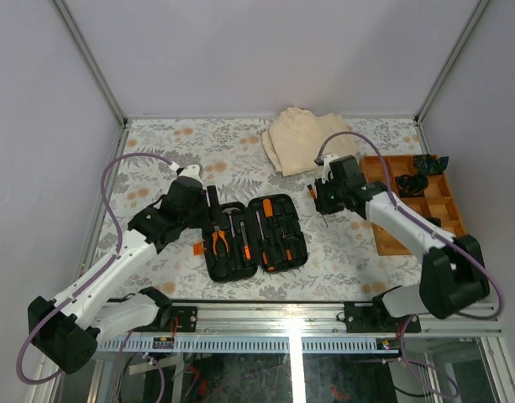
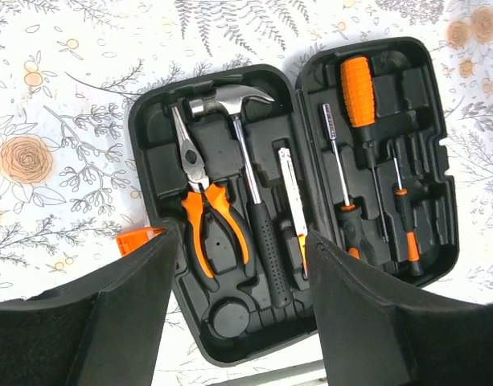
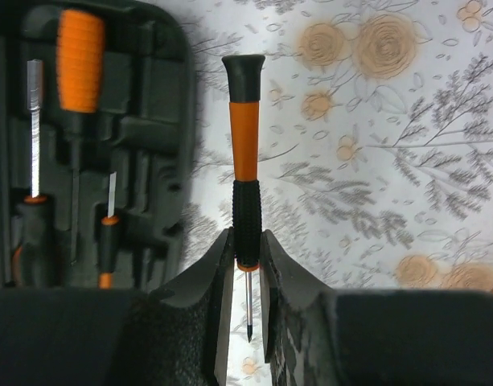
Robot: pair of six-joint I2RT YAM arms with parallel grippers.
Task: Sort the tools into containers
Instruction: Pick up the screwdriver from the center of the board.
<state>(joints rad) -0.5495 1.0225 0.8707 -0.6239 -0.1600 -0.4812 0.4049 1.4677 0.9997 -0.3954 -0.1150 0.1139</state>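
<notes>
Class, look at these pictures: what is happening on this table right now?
The right pincer grips a small screwdriver over the table, just right of the open case. The left pincer hangs open above the case's left half, where pliers and a hammer lie in slots. Its right half holds other screwdrivers.

I have the black hard-plastic tool case point(image 1: 255, 236) lying open just below the middle of the frame on the flower-patterned tabletop point(image 1: 156, 159), its two halves side by side. Orange-handled pliers point(image 1: 221, 243) sit in the left half, and orange-and-black screwdrivers point(image 1: 270, 231) fill the right half. My left gripper point(image 1: 208, 204) hangs over the case's upper left corner. My right gripper point(image 1: 321, 201) is right of the case, apart from it, with a slim black-and-orange screwdriver point(image 1: 312, 193) in its fingers, shaft pointing toward the bottom of the frame. A beige folded cloth point(image 1: 303, 138) lies at upper centre. At the right, a wooden compartment tray point(image 1: 390, 243) holds some black pieces point(image 1: 427, 164).
</notes>
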